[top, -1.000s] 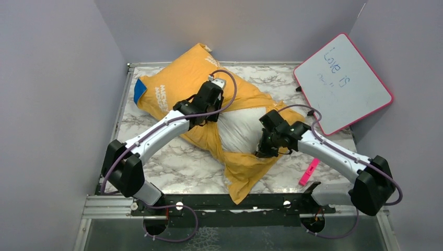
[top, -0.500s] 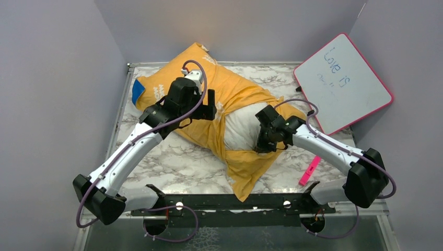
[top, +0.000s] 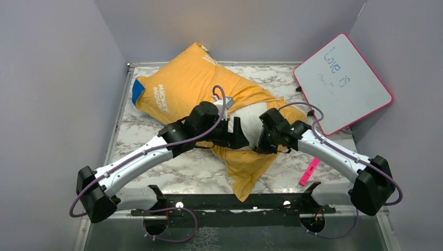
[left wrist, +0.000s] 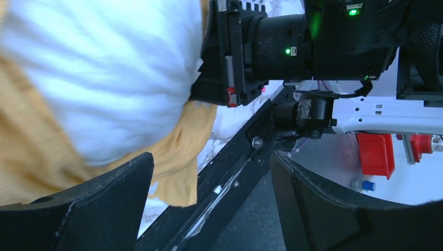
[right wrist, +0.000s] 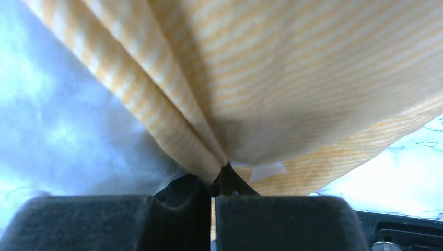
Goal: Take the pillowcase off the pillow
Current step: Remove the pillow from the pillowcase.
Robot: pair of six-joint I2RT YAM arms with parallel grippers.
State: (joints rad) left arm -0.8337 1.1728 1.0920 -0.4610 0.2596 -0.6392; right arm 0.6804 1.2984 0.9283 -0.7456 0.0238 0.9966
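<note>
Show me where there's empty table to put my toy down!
Bare table shows in front between the left arm and the pillowcase tail, between that tail and the pink marker, and at the back beside the whiteboard. The middle is crowded: left gripper and right gripper meet at the pillow.

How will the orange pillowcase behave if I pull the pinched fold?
Probably floppy: the pillowcase gathers into pleats where the right gripper pinches it. Likely light and thin, draping slack off the pillow. Pulling may drag the pillow along, since the fabric wraps most of it.
</note>
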